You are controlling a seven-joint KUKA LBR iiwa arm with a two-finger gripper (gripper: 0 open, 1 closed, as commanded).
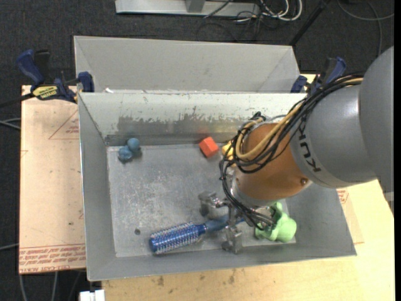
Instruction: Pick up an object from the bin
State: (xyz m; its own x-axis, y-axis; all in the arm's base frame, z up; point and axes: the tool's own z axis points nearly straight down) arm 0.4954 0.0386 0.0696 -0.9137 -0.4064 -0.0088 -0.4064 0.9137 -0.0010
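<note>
The tool (220, 223) is spread wide astride the handle end of the blue hairbrush (178, 237), one finger on each side of the handle, which is not judged to be clamped yet. The brush's long axis is laid along the front wall of the bin (188, 265), crosswise to the finger gap, with the bristle head pointing away from the arm. A green toy (279, 229) is found just past the handle end, and an orange block (209, 147) and a blue lump (130, 149) well beyond the brush, by the back wall.

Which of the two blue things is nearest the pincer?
The long bristled blue brush along the near wall; its handle ends by the pincer, while the small blue lump sits in the back-left corner.
</note>
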